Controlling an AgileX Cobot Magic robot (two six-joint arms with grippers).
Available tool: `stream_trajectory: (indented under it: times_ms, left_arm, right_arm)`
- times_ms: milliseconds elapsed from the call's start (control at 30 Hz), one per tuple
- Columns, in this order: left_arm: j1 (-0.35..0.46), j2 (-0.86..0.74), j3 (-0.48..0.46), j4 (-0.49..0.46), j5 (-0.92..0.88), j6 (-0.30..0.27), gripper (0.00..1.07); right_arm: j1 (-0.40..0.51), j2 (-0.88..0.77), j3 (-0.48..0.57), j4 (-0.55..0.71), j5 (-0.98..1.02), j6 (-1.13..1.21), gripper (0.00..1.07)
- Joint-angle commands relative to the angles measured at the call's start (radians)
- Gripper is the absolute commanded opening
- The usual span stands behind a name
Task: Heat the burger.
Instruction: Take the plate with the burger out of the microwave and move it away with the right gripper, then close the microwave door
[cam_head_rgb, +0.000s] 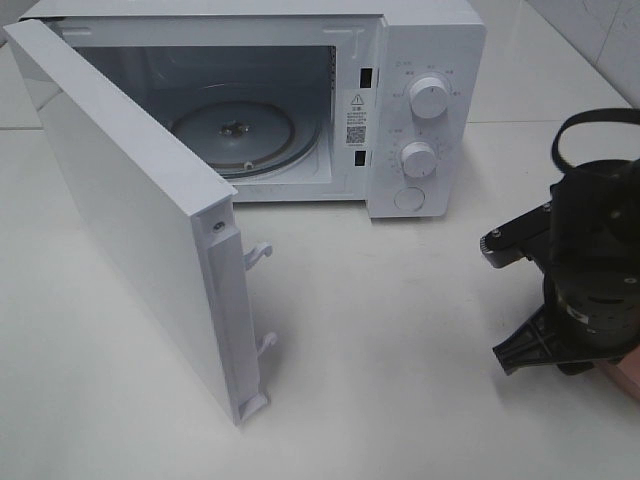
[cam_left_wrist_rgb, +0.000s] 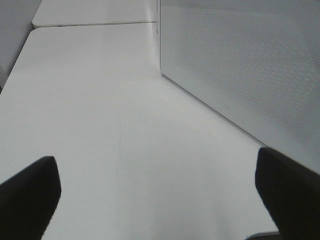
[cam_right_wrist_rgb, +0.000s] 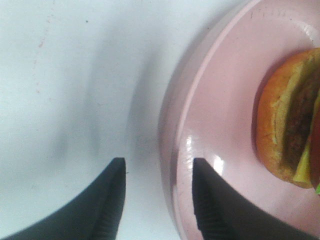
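The burger (cam_right_wrist_rgb: 287, 120), with a golden-brown bun and dark filling, lies on a pink plate (cam_right_wrist_rgb: 225, 100) in the right wrist view. My right gripper (cam_right_wrist_rgb: 158, 161) is open and straddles the plate's rim, one finger over the plate and one over the table, apart from the burger. In the exterior high view the right arm and gripper (cam_head_rgb: 525, 350) stand at the right edge and hide the burger; only a corner of the plate (cam_head_rgb: 625, 375) shows. My left gripper (cam_left_wrist_rgb: 155, 165) is open and empty over the bare table beside the microwave door (cam_left_wrist_rgb: 240, 65).
A white microwave (cam_head_rgb: 420, 100) stands at the back with its door (cam_head_rgb: 130, 200) swung wide open toward the front left. Its glass turntable (cam_head_rgb: 235, 130) is bare. The white table (cam_head_rgb: 380, 350) spreads between the door and the right arm.
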Motion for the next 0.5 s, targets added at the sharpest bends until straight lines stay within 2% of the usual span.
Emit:
stream_trajectory:
  times_ms: [33, 67, 133, 300, 367, 467, 500]
  left_arm:
    - [0.005, -0.007, 0.004, -0.007, -0.007, -0.001, 0.98]
    - [0.005, -0.007, 0.004, -0.007, -0.007, -0.001, 0.98]
    - [0.005, -0.007, 0.004, -0.007, -0.007, -0.001, 0.98]
    - [0.005, -0.007, 0.004, -0.007, -0.007, -0.001, 0.98]
    - [0.005, -0.007, 0.004, -0.007, -0.007, -0.001, 0.98]
    - [0.005, -0.007, 0.004, -0.007, -0.007, -0.001, 0.98]
    - [0.005, -0.007, 0.004, -0.007, -0.007, -0.001, 0.98]
  right_arm:
    - [-0.005, -0.070, 0.000, 0.072, 0.001, -0.107, 0.45]
    - [-0.005, -0.070, 0.000, 0.072, 0.001, -0.107, 0.45]
    - [-0.005, -0.147, 0.000, 0.153, 0.001, -0.214, 0.45]
    - [-0.005, -0.204, 0.000, 0.209, 0.001, -0.301, 0.45]
    - [-0.005, -0.280, 0.000, 0.290, 0.001, -0.404, 0.47]
    - [-0.005, -0.302, 0.000, 0.313, 0.001, -0.433, 0.48]
    - [-0.005, -0.348, 0.000, 0.357, 0.001, -0.490, 0.50]
